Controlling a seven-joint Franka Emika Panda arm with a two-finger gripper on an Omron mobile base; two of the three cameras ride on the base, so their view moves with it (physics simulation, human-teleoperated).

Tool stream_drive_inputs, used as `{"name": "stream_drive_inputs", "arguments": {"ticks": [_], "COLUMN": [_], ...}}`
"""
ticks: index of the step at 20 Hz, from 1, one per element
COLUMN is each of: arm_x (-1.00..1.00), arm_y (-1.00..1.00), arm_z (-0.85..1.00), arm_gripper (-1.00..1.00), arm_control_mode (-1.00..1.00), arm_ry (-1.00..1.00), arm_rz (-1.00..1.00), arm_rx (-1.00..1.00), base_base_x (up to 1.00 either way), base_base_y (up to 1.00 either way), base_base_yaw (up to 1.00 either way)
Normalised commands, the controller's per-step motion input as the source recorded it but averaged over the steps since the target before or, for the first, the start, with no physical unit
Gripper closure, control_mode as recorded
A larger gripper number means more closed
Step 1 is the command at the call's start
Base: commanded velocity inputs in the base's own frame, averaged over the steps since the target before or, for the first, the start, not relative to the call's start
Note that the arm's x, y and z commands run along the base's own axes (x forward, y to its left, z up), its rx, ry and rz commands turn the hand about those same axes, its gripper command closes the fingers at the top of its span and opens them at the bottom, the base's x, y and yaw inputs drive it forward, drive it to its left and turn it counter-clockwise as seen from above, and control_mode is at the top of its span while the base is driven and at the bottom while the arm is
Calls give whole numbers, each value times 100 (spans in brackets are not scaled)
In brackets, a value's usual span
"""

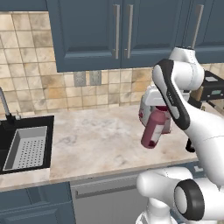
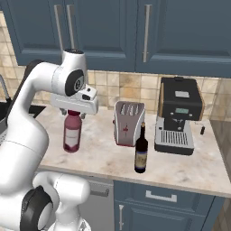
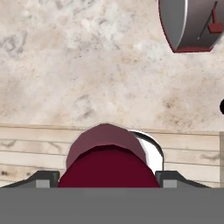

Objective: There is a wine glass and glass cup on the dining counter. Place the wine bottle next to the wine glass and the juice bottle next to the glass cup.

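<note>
My gripper [image 2: 73, 113] is shut on the dark red cap of the pinkish juice bottle [image 2: 72, 135], holding it from above. The juice bottle [image 1: 154, 129] hangs a little tilted over the floor, before the wall counter's edge, in front of the toaster. In the hand view its cap [image 3: 107, 153] sits between my two fingertips [image 3: 43, 178]. The dark wine bottle [image 2: 141, 155] stands upright near the counter's front edge, to the right of the juice bottle. The wine glass, the glass cup and the dining counter are out of view.
A silver and red toaster [image 2: 128, 122] stands behind the bottles, and a black coffee machine [image 2: 178, 115] is to its right. A black sink [image 1: 24, 148] with a metal strainer tray lies at the left end. Blue cabinets hang overhead.
</note>
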Motion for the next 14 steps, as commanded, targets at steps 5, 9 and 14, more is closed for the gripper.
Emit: {"name": "stream_drive_inputs", "arguments": {"ticks": [5, 9, 14], "arm_x": [0, 0, 0], "arm_y": [0, 0, 0], "arm_z": [0, 0, 0], "arm_gripper": [100, 100, 100], "arm_control_mode": [100, 100, 100], "arm_ry": [0, 0, 0], "arm_rz": [0, 0, 0], "arm_rx": [0, 0, 0], "base_base_x": [0, -11, -51], "base_base_y": [0, 2, 9], "base_base_yaw": [0, 0, 1]}}
